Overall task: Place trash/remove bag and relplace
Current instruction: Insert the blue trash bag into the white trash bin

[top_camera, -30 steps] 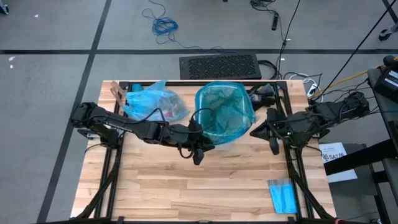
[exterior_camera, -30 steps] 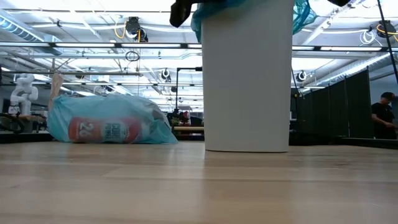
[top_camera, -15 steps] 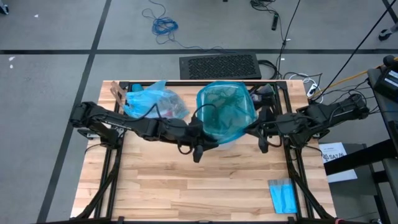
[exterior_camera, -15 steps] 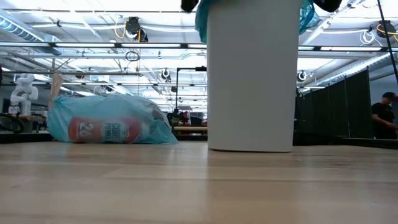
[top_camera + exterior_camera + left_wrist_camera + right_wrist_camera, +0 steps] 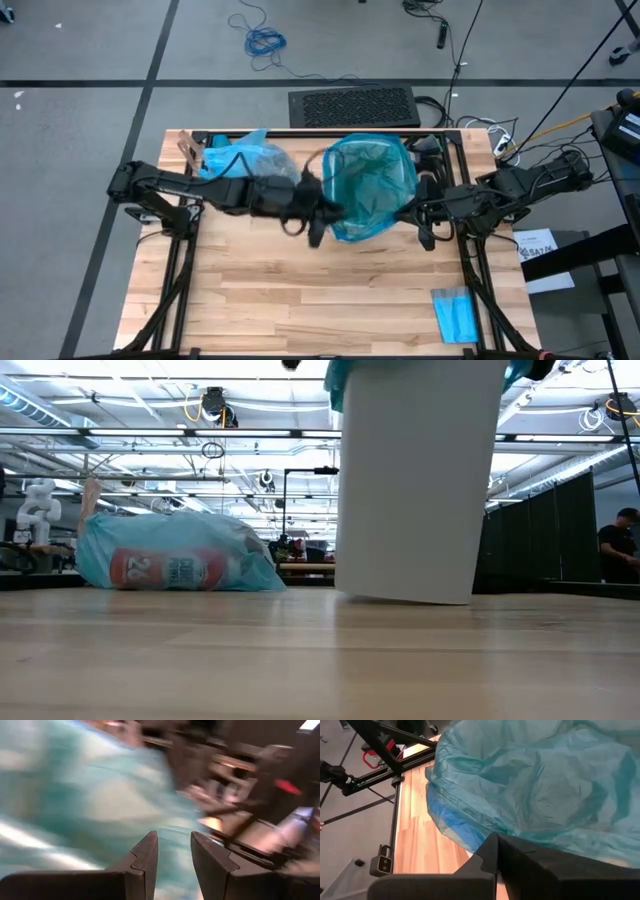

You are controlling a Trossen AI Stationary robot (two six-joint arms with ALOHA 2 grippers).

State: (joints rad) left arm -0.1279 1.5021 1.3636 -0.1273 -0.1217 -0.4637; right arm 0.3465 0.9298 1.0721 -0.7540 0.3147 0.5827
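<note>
With my left gripper slightly spread and my right gripper pressed together, both flank the tilted bin wearing its teal liner, while the filled bag lies behind my left gripper; liner seating remains.

A pale wooden table of butcher-block planks stands on a grey floor crossed by dark lines, where a coiled blue cable lies loose and a black ridged mat sits just beyond the table's far edge. In the low view, the room behind is a wide hall with ceiling trusses carrying strip lights and hanging cables, a dark partition wall to one side, a person standing near it, and a small white figure at the opposite edge.
</note>
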